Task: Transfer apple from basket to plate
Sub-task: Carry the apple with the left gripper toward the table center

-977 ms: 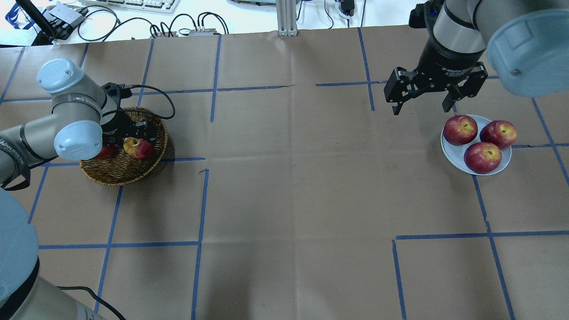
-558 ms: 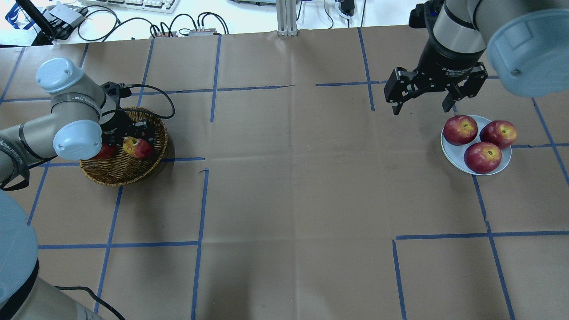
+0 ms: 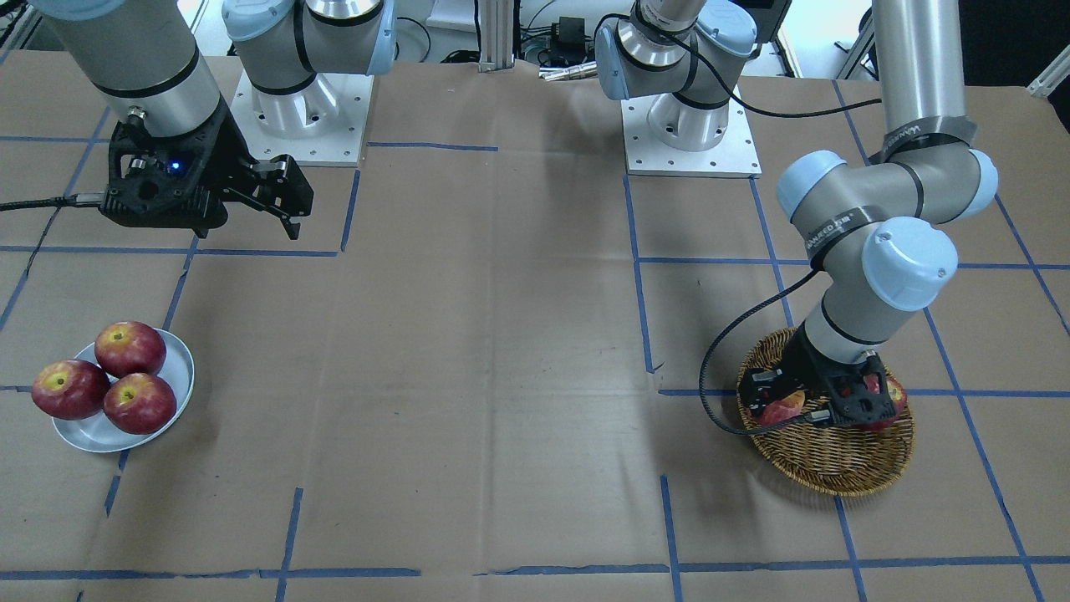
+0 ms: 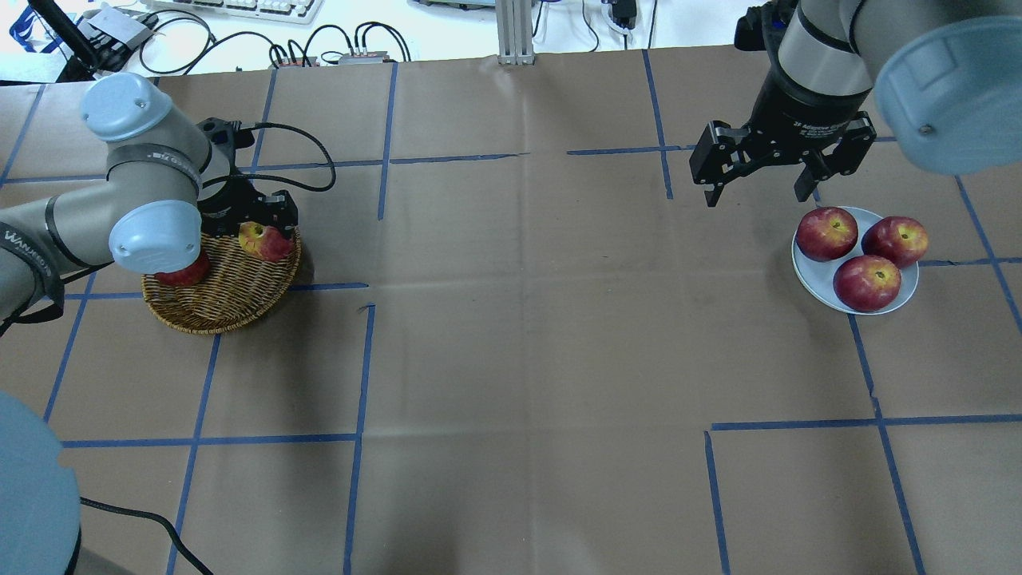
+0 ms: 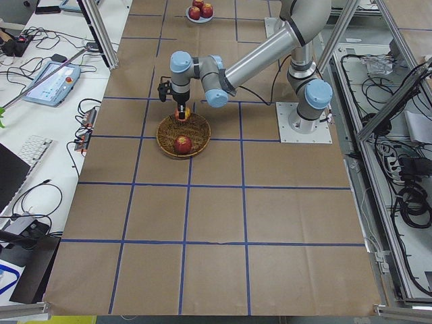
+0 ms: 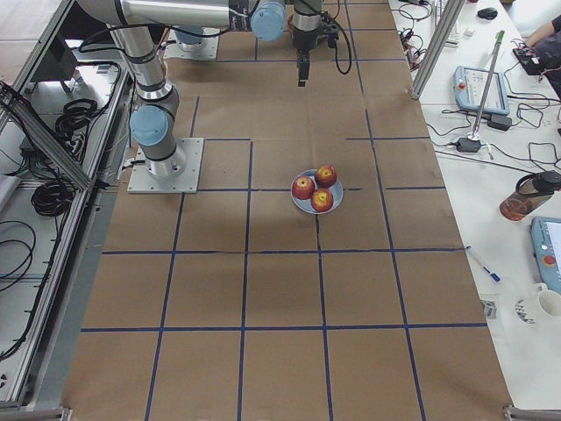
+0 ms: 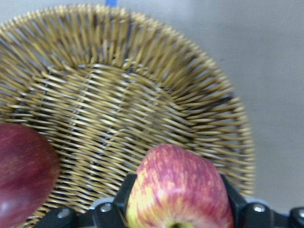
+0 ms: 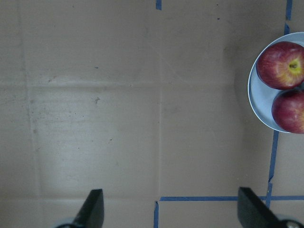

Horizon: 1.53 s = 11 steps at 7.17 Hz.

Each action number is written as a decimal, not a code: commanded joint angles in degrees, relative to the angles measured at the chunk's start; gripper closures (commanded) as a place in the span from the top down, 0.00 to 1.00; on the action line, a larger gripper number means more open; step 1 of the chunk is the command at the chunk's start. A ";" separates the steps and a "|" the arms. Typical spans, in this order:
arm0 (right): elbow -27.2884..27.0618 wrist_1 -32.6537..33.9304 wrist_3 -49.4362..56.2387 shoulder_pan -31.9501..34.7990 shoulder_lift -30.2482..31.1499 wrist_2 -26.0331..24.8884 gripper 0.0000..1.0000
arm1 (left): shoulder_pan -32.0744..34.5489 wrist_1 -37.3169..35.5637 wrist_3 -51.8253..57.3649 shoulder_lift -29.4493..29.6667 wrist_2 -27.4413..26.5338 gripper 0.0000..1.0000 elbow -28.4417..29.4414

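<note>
The brown paper worktop holds everything. The grey left arm is bent at the elbow at the left of the overhead view, with its wrist pointing down. Under it sits the round woven tan basket. The small pale plate is far off at the right and has three dark red apples on it. Above the plate in that view, the right end effector hangs spread wide, holding nothing. The left end effector squeezes the pale pink-red apple with yellow streaks from both sides, over the basket's top rim. The apple looks hard, smooth and a bit heavy. Hold its wide middle gently, or it may slip or bruise.

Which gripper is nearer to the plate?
Right. The right gripper hangs open beside the plate; the left gripper is far away at the basket, shut on the apple.
</note>
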<state>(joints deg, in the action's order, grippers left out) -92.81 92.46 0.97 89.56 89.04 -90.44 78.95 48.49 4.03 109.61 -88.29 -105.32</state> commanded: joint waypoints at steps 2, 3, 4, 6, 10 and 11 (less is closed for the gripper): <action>0.00 0.00 0.00 0.00 0.00 0.00 1.00 | 15.58 0.29 -16.63 0.95 -0.30 0.56 4.23; 0.00 0.00 0.00 0.00 0.00 0.00 1.00 | 19.97 0.37 -19.30 1.48 -0.21 0.56 4.85; 0.00 0.00 0.00 0.00 0.00 0.00 1.00 | 24.37 -0.58 -20.28 3.92 -0.47 0.56 4.95; 0.00 0.00 0.00 0.00 0.00 0.00 1.00 | 30.45 -7.58 -24.76 9.10 -0.39 0.57 5.30; 0.00 0.00 0.00 0.00 0.00 0.00 1.00 | 32.32 -7.88 -25.21 12.55 -0.48 0.59 8.20; 0.00 0.00 0.00 0.00 0.00 0.00 1.00 | 32.58 -7.97 -25.56 13.08 -0.39 0.62 8.98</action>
<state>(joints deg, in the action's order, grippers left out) -92.81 92.46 0.97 89.56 89.03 -90.44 111.17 40.61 -21.25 121.99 -88.71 -96.93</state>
